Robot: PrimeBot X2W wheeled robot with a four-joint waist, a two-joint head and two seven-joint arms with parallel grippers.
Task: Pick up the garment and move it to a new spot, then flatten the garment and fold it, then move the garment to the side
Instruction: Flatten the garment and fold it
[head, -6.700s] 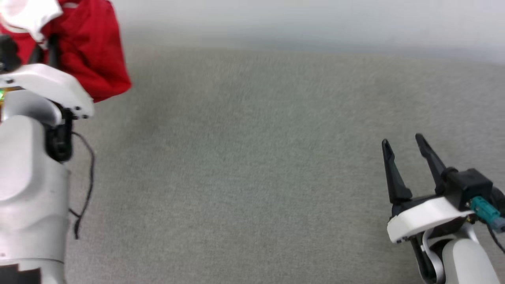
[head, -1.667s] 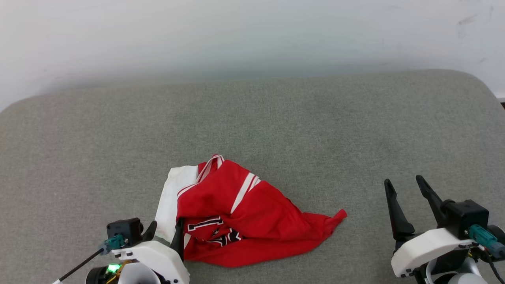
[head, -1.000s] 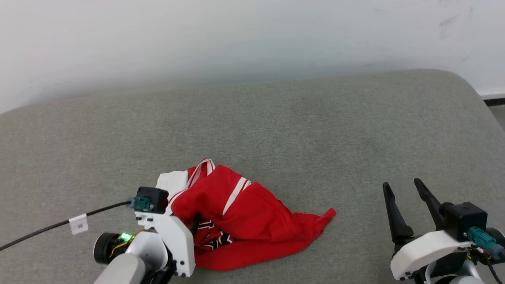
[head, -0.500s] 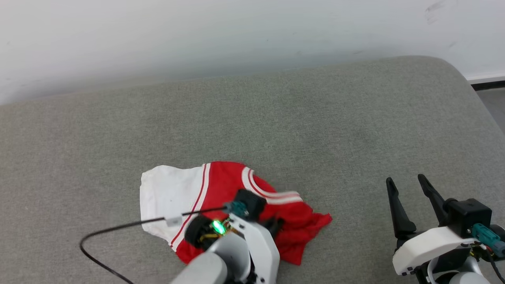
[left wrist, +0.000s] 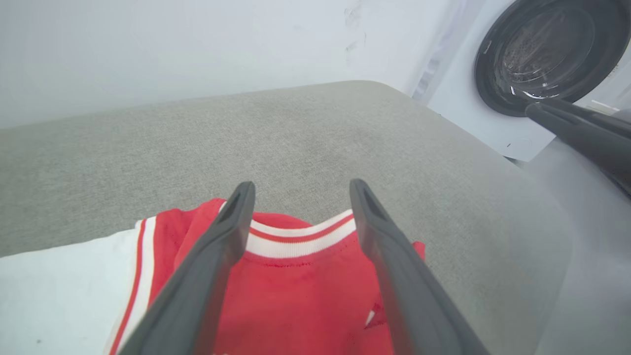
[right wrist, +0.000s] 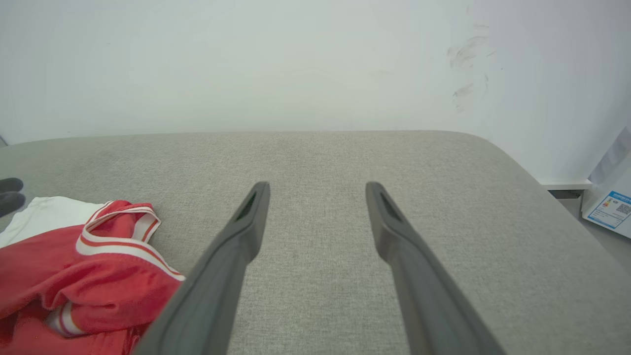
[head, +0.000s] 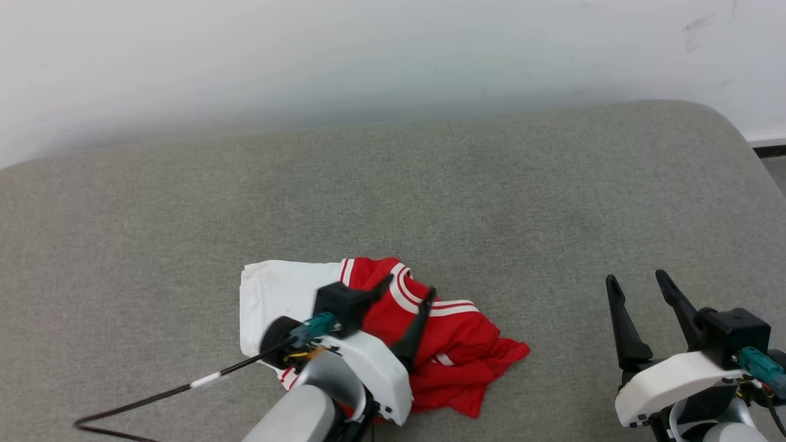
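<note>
Red shirt (head: 454,344) heaped at six o'clock.
Left gripper (head: 410,285), right gripper (head: 636,277) spread, empty; pinching doubled folds could spoil flattening.

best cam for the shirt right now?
Head view: the garment shows nearly whole on the grey cushion, the left hand over part of it. Left wrist view crops to its striped band and red cloth; right wrist view catches one bunched end.

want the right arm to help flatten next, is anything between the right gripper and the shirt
Nothing visible does. Bare grey cushion lies between the open right gripper and the garment. The left gripper hangs open above the garment itself, off that path.
</note>
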